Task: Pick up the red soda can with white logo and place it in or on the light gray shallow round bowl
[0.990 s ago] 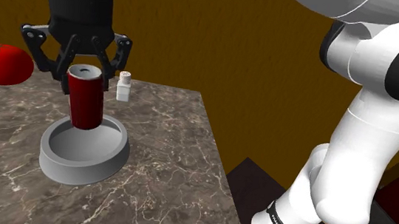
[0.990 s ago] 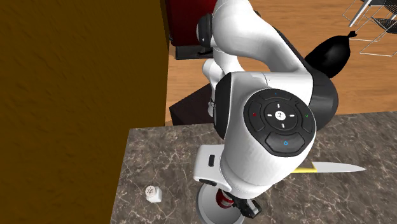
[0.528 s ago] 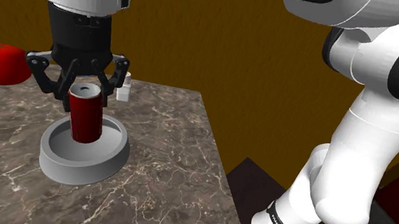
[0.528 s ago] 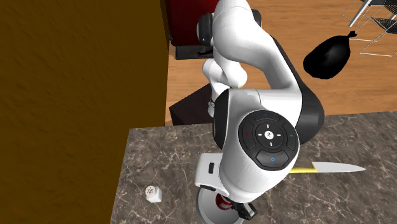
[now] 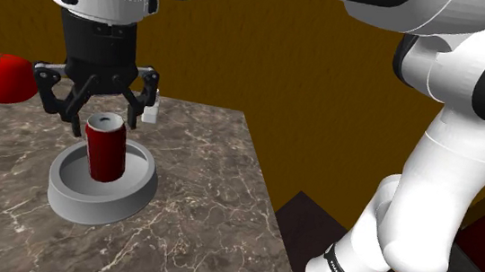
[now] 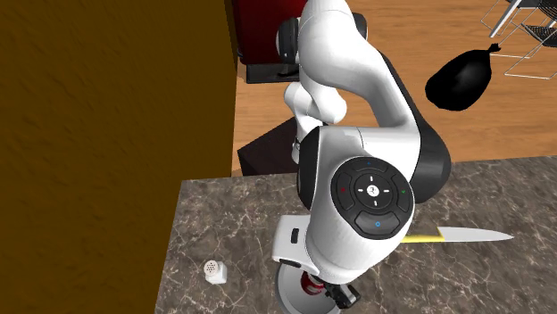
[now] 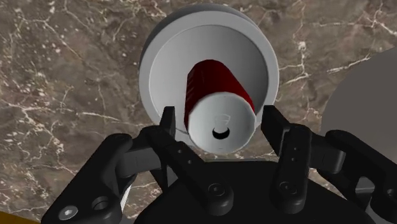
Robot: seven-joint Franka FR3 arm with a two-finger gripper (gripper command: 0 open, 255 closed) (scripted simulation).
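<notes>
Red can (image 5: 106, 150) stands in grey bowl (image 5: 73, 202), between parted fingers (image 7: 167, 125).

Your work surface is a dark brown marble counter (image 5: 198, 208) with thin white veins all over it. At the back it runs straight into a plain mustard-brown wall (image 5: 275, 52). In the second exterior view, a wall of that same colour (image 6: 107, 125) takes up the whole left side for you. Past the counter's edge you get a light wooden floor (image 6: 268, 107). A dark red piece of furniture (image 6: 259, 31) stands on it by the wall's end, can't tell what kind. The far corner has a thin wire rack (image 6: 528, 36), with a black rounded lump (image 6: 460, 78) near it. Light's flat and even throughout.
</notes>
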